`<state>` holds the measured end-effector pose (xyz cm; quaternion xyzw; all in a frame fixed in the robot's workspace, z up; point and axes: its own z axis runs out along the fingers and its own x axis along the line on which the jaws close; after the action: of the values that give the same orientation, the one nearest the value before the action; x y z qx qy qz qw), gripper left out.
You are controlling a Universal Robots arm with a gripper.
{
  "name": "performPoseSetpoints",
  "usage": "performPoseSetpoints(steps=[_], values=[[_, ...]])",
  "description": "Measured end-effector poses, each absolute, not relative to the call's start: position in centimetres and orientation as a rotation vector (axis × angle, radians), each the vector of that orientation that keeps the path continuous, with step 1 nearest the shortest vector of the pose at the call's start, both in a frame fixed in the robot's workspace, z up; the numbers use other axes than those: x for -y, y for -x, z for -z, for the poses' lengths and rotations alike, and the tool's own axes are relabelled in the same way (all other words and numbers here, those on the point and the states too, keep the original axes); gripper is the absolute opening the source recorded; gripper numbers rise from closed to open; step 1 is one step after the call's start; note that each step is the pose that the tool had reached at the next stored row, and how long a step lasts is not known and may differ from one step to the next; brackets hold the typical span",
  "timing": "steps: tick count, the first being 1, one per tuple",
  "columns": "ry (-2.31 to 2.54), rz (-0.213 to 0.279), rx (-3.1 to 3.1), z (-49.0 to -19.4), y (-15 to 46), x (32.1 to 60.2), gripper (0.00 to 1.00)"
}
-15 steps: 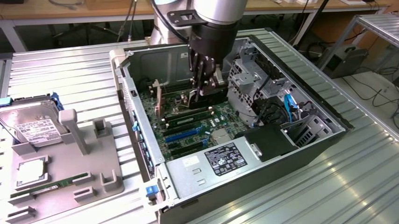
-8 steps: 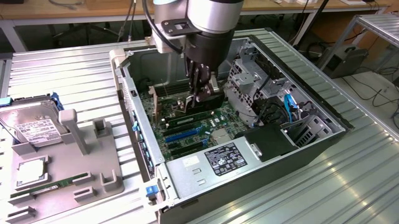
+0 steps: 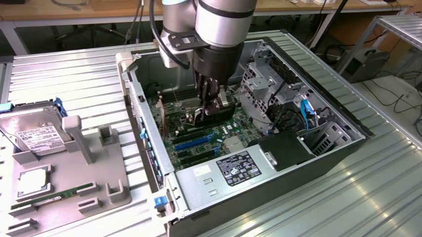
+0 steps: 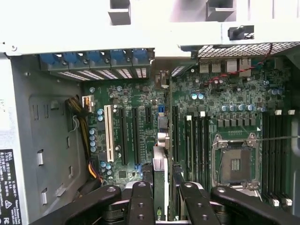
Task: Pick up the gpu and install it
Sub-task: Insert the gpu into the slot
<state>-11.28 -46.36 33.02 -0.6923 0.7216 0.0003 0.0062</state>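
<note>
The gpu [image 4: 161, 174] appears edge-on in the wrist view, a thin green card with a silver end bracket, clamped between my two black fingers [image 4: 140, 201]. My gripper [image 4: 165, 206] is shut on it. In the exterior view the arm reaches down into the open computer case [image 3: 343, 123], and my gripper [image 3: 214, 111] holds the gpu [image 3: 224, 102] upright just above the green motherboard [image 3: 197, 140]. The card hangs over the row of expansion slots [image 4: 133, 136], near the long black slot [image 4: 174, 136]. Whether its lower edge touches a slot is hidden.
A grey fixture tray [image 3: 72, 173] at the exterior view's left carries a silver hard drive [image 3: 33, 131], a memory stick [image 3: 53, 196] and a square chip [image 3: 33, 180]. Inside the case are the power supply [image 3: 224, 170], a drive cage [image 3: 264, 79], blue cables [image 3: 305, 111] and the CPU socket [image 4: 234, 164].
</note>
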Motion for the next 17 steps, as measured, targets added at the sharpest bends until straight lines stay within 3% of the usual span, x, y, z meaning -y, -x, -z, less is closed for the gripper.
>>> performPoseSetpoints(steps=[17], values=[[2.165,0.001,-2.258,-29.8,11.6,46.4,0.26]])
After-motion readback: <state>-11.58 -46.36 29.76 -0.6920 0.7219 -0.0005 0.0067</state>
